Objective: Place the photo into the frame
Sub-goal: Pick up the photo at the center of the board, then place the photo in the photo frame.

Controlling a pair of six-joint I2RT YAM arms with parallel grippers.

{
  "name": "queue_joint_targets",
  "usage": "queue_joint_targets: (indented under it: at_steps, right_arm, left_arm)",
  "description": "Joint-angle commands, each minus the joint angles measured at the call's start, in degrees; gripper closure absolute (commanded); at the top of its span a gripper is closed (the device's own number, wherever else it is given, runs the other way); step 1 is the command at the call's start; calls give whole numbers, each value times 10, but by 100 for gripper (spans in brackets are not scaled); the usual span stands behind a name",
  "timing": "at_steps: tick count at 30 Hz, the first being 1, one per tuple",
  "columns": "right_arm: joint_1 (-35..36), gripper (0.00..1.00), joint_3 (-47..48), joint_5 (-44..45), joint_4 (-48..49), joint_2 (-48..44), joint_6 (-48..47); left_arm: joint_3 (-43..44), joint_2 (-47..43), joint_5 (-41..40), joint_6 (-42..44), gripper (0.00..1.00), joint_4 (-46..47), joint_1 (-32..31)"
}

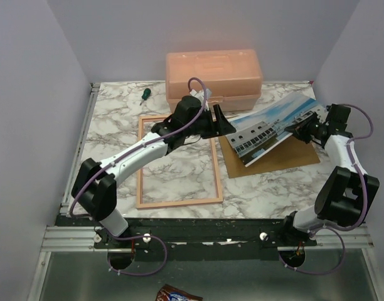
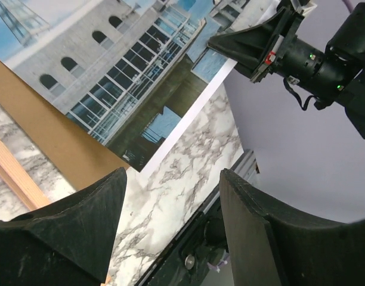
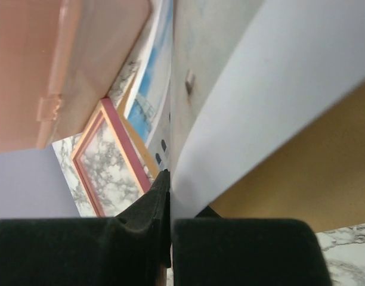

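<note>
The right tool point(image 1: 298, 130) is pinched shut on the right-hand edge of the photo point(image 1: 277, 128). In its own wrist view the two black fingers point(image 3: 141, 238) meet with the sheet's thin edge clamped between them. The print is a white, many-windowed building against blue. It hangs tilted, its gripped side lifted and its lower left corner down near the brown backing board point(image 1: 292, 157) that lies flat on the marble tabletop point(image 1: 117, 119). Holding it by one edge seems meant to get the sheet off the board so that it can be carried without creasing the glossy face. The left tool point(image 1: 220, 122) stands open with nothing between its jaws, only tabletop showing in the gap. It points at the photo's free left edge from just beside it, which looks like readiness to take or steady that side. The frame point(image 1: 177, 202) lies flat to the left of the board, under the left arm, with bare marble showing through its opening. The photo is not yet over it and is apart from it. My reading is that the print must next travel left and be lowered level into that opening, and a one-sided grip risks sag or a bent corner. A peach plastic box point(image 1: 214, 75) and a green-handled screwdriver point(image 1: 144, 94) sit at the back.
</note>
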Motion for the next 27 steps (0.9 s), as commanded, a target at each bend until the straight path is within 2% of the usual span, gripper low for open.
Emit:
queue_joint_targets:
  at_steps: [1, 8, 12, 21, 27]
  right_arm:
    - [4, 99, 49, -13, -60, -35, -16]
    - [13, 99, 134, -70, -118, -65, -20]
    - [21, 99, 184, -133, -138, -73, -10]
    - [65, 99, 251, -217, -129, -103, 47]
    - [109, 99, 250, -265, -81, -121, 104]
  left_arm:
    - [-17, -59, -16, 31, 34, -22, 14]
    - [-24, -154, -74, 72, 33, -86, 27]
    - [-34, -205, -107, 90, 32, -114, 37]
    - [-34, -298, -175, 123, 30, -191, 58]
    - [-35, -332, -192, 121, 28, -212, 70]
